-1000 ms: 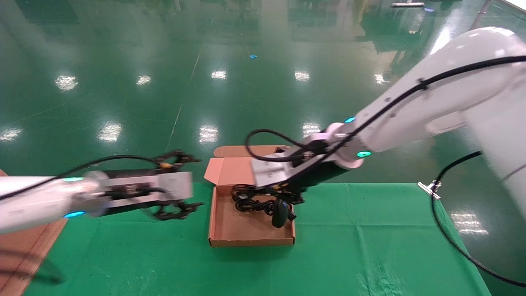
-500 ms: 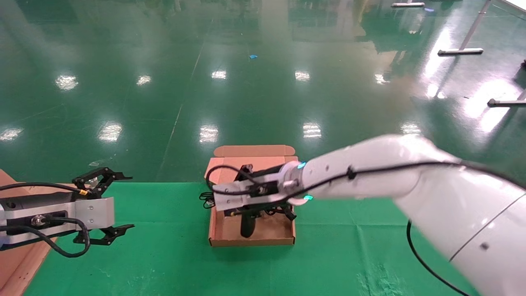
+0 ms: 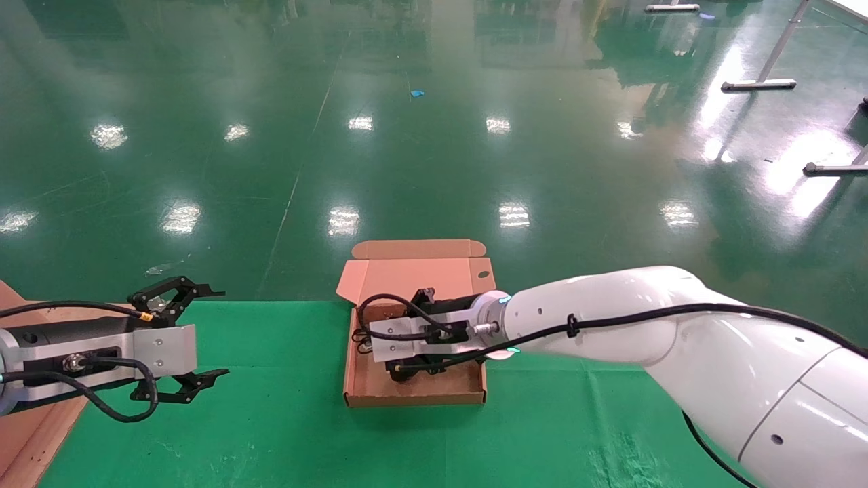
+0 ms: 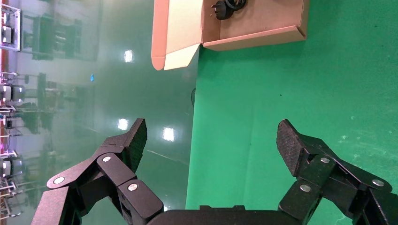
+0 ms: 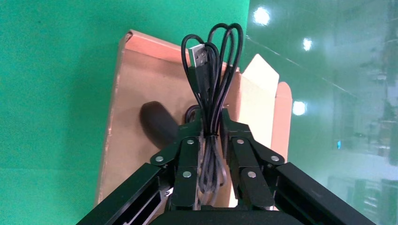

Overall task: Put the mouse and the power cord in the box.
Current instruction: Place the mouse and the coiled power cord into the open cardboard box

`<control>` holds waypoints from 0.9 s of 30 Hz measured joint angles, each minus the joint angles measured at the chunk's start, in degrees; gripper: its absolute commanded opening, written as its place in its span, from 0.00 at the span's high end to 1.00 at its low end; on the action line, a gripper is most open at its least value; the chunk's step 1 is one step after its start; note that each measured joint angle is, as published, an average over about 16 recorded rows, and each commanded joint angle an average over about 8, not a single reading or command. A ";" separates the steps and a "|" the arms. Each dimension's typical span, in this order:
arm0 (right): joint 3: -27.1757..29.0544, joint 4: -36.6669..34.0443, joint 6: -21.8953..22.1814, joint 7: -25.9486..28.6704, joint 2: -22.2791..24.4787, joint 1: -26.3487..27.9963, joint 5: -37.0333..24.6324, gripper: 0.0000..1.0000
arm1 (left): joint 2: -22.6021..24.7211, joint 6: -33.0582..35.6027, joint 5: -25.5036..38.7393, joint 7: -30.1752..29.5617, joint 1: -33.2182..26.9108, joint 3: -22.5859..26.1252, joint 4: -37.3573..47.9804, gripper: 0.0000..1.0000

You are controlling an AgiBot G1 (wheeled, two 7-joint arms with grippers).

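1. The box (image 3: 415, 393) sits open on the green cloth (image 3: 271, 434), its hinged lid (image 3: 417, 276) folded back past the table's far edge
2. The right gripper (image 5: 212, 129) reaches low into the box from the robot's right side, and its fingers (image 5: 187, 157) are clamped on the thin bundled cable (image 5: 213, 70) of the mouse (image 5: 159, 123)
3. In the right wrist view the bundle's loops and a silver USB plug (image 5: 199, 57) stick out beyond the fingertips, over the box's wall
4. The mouse body lies on the box floor just beside the gripper; in the head view it is mostly hidden under the wrist
5. The power cord (image 4: 230, 5) lies inside the box toward its hinge end; the left wrist view shows a chunky black plug and part of a coil at the picture's edge
6. The left gripper (image 4: 211, 150) hangs at the robot's left, over the cloth's far left corner, well apart from the box, with its fingers (image 4: 291, 145) spread wide and nothing between them
7. A large brown cardboard box stands at the left edge of the table beneath the left arm
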 measured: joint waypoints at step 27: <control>10.88 5.38 -9.10 1.70 7.62 -5.31 8.27 0.00 | 1.67 6.91 -7.21 -2.37 2.82 -5.95 0.90 0.00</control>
